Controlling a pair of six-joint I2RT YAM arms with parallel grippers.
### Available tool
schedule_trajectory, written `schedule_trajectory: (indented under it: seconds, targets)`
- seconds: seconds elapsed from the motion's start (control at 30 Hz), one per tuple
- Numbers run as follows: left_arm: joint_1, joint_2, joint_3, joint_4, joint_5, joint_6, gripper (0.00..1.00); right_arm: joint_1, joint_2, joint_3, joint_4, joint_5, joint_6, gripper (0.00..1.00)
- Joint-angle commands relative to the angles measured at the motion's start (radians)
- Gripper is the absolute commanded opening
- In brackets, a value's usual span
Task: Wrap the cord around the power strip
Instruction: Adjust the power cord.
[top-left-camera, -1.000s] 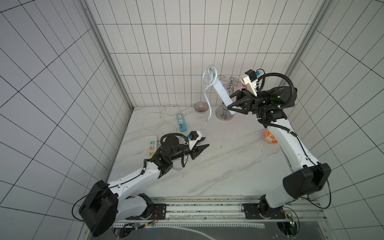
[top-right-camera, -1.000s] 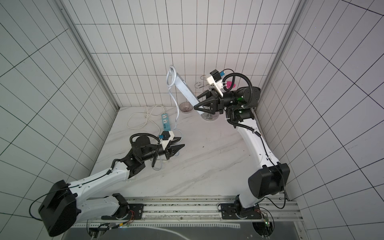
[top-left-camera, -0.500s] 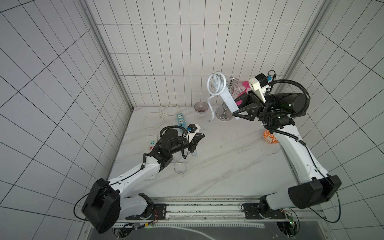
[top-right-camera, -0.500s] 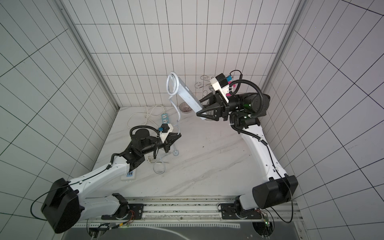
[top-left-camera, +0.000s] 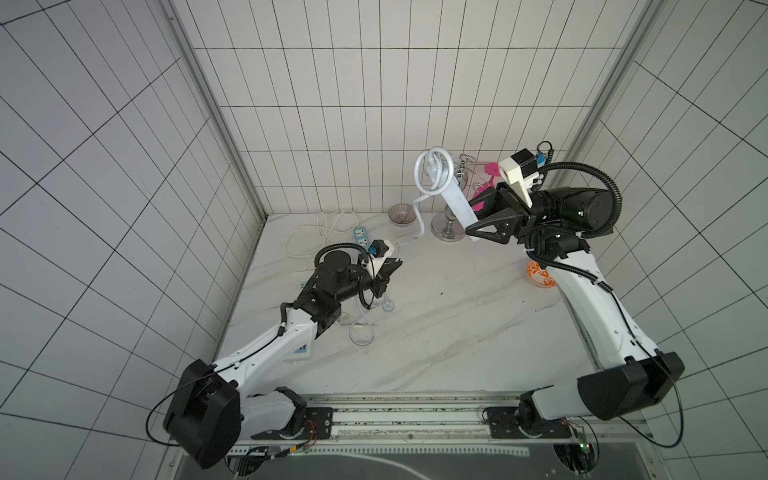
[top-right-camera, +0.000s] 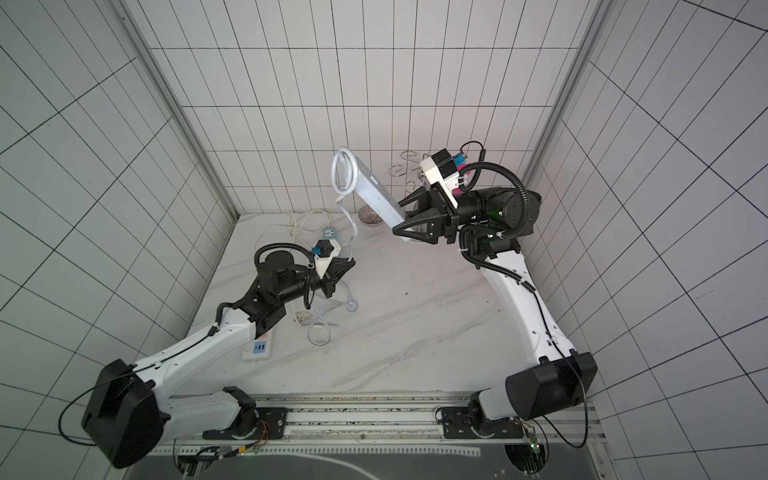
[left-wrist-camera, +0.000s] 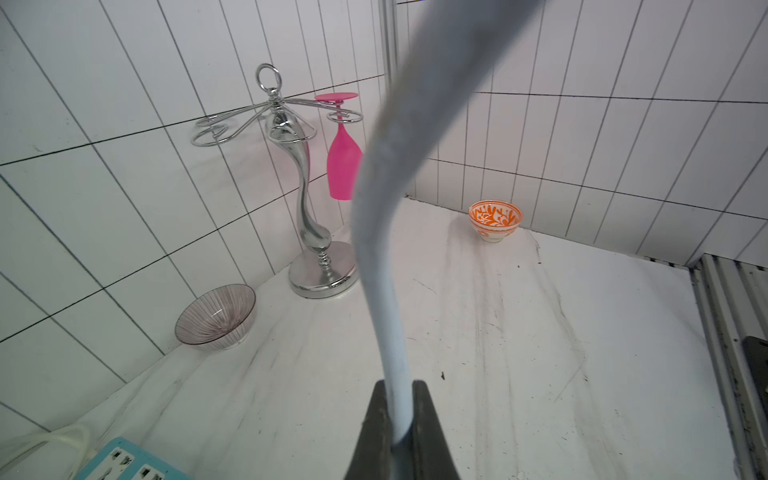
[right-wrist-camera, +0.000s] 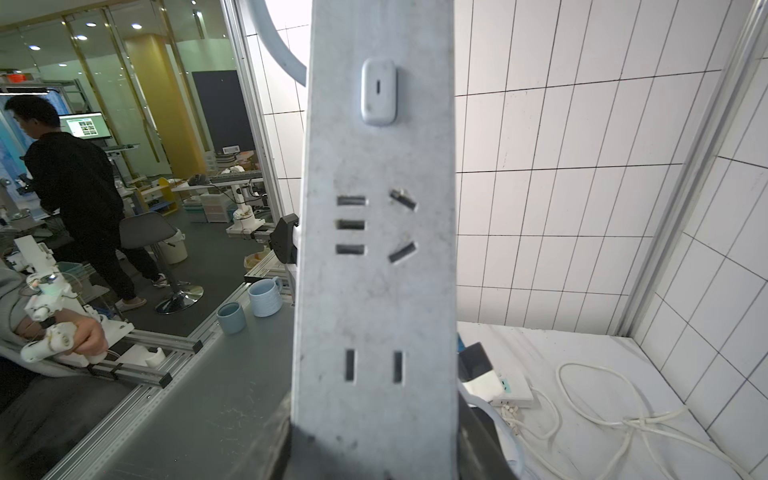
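My right gripper (top-left-camera: 471, 228) (top-right-camera: 401, 228) (right-wrist-camera: 376, 424) is shut on the near end of the pale grey-blue power strip (top-left-camera: 455, 203) (top-right-camera: 376, 195) (right-wrist-camera: 376, 249) and holds it tilted high above the back of the table. The cord (top-left-camera: 432, 174) (top-right-camera: 343, 174) (left-wrist-camera: 390, 249) loops round the strip's far end, then hangs down to my left gripper (top-left-camera: 395, 266) (top-right-camera: 349, 264) (left-wrist-camera: 399, 388), which is shut on it low over the table. Slack cord and its plug (top-left-camera: 388, 306) (top-right-camera: 352, 306) lie on the table under the left gripper.
A turquoise strip (top-left-camera: 360, 236) with cream cables (top-left-camera: 324, 228) lies at the back left. A white strip (top-right-camera: 259, 349) lies under my left arm. A glass bowl (top-left-camera: 402, 215), a chrome rack (top-left-camera: 448, 228) with a pink glass (left-wrist-camera: 343, 166) and an orange bowl (top-left-camera: 540, 277) stand along the back and right.
My left gripper has shut on the cord and shifted a little toward the back. The right arm has moved the raised strip only a little, and the cord still hangs loose.
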Motion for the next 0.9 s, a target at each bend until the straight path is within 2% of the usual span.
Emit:
schedule_trajectory:
  seconds: [0.0, 0.23, 0.37, 0.47, 0.53, 0.67, 0.87]
  targets:
    - [0.092, 0.090, 0.124, -0.114, -0.075, 0.006, 0.00, 0.048, -0.034, 0.007, 0.008, -0.060, -0.032, 0.00]
    - [0.247, 0.178, 0.393, -0.245, -0.409, 0.021, 0.00, 0.061, -0.079, -0.047, -0.017, -0.080, -0.022, 0.00]
    - [0.299, 0.255, 0.543, -0.298, -0.448, 0.028, 0.00, 0.078, -0.091, -0.125, -0.008, -0.080, -0.014, 0.00]
    - [0.286, 0.330, 0.689, -0.363, -0.446, 0.055, 0.00, 0.083, -0.083, -0.142, 0.043, -0.080, 0.026, 0.00]
    - [0.267, 0.361, 0.758, -0.392, -0.486, 0.095, 0.00, 0.081, -0.072, -0.108, 0.054, -0.080, 0.035, 0.00]
    - [0.239, 0.349, 0.793, -0.418, -0.587, 0.178, 0.00, 0.050, -0.018, -0.032, 0.094, -0.080, 0.080, 0.00]
    - [0.237, 0.211, 0.705, -0.392, -0.620, 0.221, 0.00, -0.063, 0.085, -0.047, 0.268, -0.057, 0.204, 0.00]
